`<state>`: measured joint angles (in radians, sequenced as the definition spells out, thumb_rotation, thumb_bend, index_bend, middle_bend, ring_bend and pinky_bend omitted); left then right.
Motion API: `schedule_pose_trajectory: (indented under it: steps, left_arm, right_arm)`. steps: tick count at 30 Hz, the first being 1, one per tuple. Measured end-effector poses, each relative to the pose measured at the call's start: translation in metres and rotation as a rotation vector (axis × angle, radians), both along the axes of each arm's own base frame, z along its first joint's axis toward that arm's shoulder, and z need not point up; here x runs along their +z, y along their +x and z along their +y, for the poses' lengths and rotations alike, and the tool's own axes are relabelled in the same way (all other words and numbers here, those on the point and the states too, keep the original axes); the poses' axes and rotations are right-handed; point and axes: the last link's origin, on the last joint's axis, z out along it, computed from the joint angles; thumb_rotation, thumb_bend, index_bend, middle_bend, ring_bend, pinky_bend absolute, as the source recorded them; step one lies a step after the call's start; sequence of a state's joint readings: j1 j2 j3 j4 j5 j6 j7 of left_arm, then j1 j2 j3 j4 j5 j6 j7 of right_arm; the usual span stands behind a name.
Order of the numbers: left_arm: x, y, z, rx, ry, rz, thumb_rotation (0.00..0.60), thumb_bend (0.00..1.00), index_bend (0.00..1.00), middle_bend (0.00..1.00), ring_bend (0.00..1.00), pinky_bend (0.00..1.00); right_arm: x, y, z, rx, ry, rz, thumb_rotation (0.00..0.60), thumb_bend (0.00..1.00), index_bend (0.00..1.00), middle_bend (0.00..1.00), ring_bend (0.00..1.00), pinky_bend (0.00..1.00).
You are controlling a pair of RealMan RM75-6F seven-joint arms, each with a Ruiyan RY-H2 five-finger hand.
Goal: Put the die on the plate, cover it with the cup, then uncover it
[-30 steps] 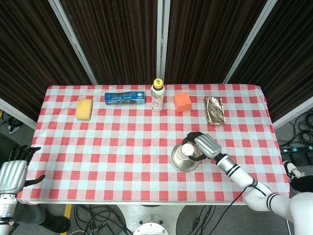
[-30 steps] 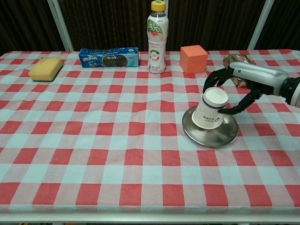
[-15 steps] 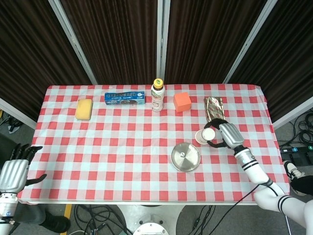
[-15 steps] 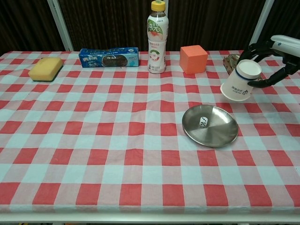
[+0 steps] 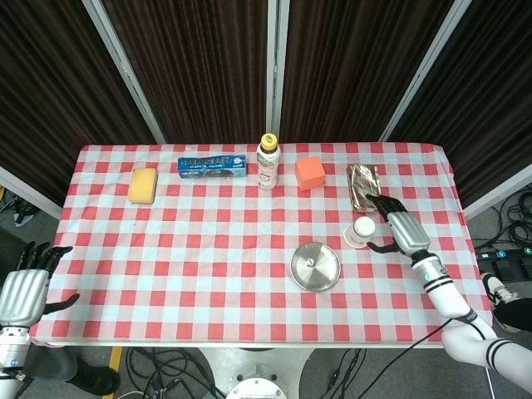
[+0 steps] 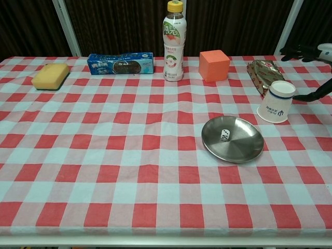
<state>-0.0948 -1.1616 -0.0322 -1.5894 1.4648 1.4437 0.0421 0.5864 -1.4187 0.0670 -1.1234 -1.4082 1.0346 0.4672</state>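
head view, going left to right: the left hand [image 5: 23, 293] hangs off the near left corner of the table [image 5: 199, 249], fingers spread and holding nothing. on the red-and-white checked cloth along the far edge lie a yellow sponge [image 5: 143, 184], a blue biscuit pack [image 5: 212, 166], an upright drink bottle [image 5: 268, 162], an orange cube [image 5: 310, 173] and a crinkled foil packet [image 5: 364, 186]. nearer the front, right of centre, sits the round metal plate [image 5: 316, 266]; in the chest view the white die [image 6: 224, 135] lies inside it, uncovered, a little left of the plate's middle. to the right of the plate and apart from it, the white paper cup [image 5: 360, 232] stands mouth down on the cloth, just in front of the foil packet. the right hand [image 5: 397, 226] is just beside the cup on its right side, fingers spread apart and not closed around it; whether a fingertip touches the cup wall cannot be told. in the chest view only the dark fingers and part of the pale shell of that hand show at the right edge, near the cup [image 6: 276, 101].
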Motion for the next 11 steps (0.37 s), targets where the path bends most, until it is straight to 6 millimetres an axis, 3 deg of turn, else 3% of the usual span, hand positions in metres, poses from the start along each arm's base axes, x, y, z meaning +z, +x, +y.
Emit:
schedule_pose_trajectory:
  steps: [6,11]
  left_arm:
    - [-0.003,-0.001,0.001,-0.016,0.022,-0.001,0.600,0.00,0.18,0.20,0.10,0.05]
    - [-0.008,-0.002,0.003,-0.024,0.045,0.041,0.600,0.00,0.18,0.20,0.10,0.05]
  right_arm:
    - [0.042,-0.003,0.040,0.043,-0.173,0.059,0.600,0.17,0.06,0.16,0.02,0.06]
    - [0.074,-0.016,0.103,-0.015,-0.293,0.125,0.600,0.18,0.06,0.14,0.00,0.05]
